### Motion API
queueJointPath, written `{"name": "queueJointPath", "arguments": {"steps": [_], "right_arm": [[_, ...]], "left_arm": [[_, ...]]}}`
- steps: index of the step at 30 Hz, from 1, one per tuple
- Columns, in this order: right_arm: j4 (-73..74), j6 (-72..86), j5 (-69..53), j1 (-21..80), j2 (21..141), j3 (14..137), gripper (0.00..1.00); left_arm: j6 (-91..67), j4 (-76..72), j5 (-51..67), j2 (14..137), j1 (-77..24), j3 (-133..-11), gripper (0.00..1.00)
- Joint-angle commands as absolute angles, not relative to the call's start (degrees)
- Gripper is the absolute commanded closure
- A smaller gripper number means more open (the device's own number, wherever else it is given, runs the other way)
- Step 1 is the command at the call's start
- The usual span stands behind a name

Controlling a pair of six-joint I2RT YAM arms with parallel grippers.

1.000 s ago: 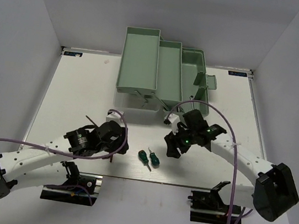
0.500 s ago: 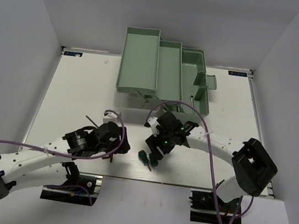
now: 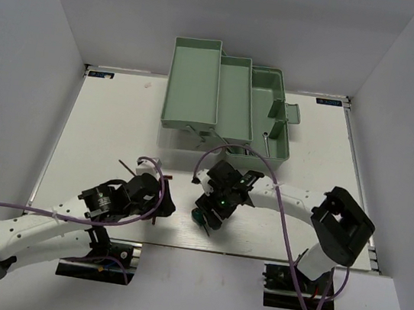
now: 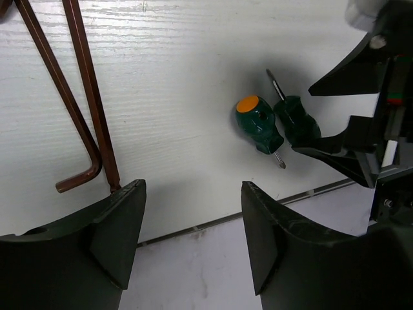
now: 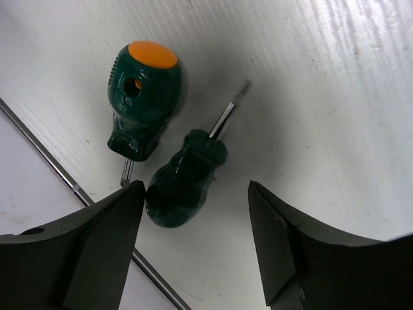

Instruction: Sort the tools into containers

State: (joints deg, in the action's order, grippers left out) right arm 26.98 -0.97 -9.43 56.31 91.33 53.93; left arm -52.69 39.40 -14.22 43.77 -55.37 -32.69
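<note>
Two stubby green-handled screwdrivers (image 3: 199, 216) lie side by side near the table's front edge. In the right wrist view one has an orange cap (image 5: 143, 97). The other (image 5: 184, 184) lies partly between my open right gripper's (image 5: 197, 190) fingers, close to the left one. From above, the right gripper (image 3: 206, 215) hovers right over them. My left gripper (image 4: 193, 187) is open and empty, left of the screwdrivers (image 4: 258, 123). Two dark L-shaped hex keys (image 4: 77, 97) lie beside it. The mint-green toolbox trays (image 3: 194, 84) stand at the back.
The table's front edge (image 5: 77, 194) runs just beside the screwdrivers. The toolbox's handle (image 3: 198, 134) is at the right end of the trays, behind the right arm. The right gripper's body (image 4: 361, 129) shows at the right of the left wrist view.
The right arm has swung left and toward the front edge until its gripper is over the screwdrivers. The left arm has drawn back slightly.
</note>
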Motion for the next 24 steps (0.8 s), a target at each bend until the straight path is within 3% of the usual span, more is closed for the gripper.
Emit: {"name": "queueJointPath", "arguments": {"steps": [1,7,10,20,24], "right_arm": [[27.6,-0.9,-6.4,57.9,92.7,55.2,0.3],[27.0,-1.5,-0.8,59.5,95.0,54.8,0.32],[26.5,-1.8,3.2,60.2,95.8,54.6,0.39],[30.3,-7.6,5.6,58.8,87.3,55.5,1.0],[35.0,-11.2,5.6,57.0,79.6,58.2,1.0]], "left_arm": [[-53.2,39.6,-13.9,43.2,-55.7,-32.6,0.29],[-53.2,39.0,-12.8,43.2,-55.7,-32.6,0.29],[-53.2,36.7,-11.2,46.5,-55.7,-32.6,0.29],[-53.7,27.5,-9.4,61.0,-57.5,-34.2,0.31],[-54.8,24.4,-9.4,67.0,-58.6,-37.9,0.31]]}}
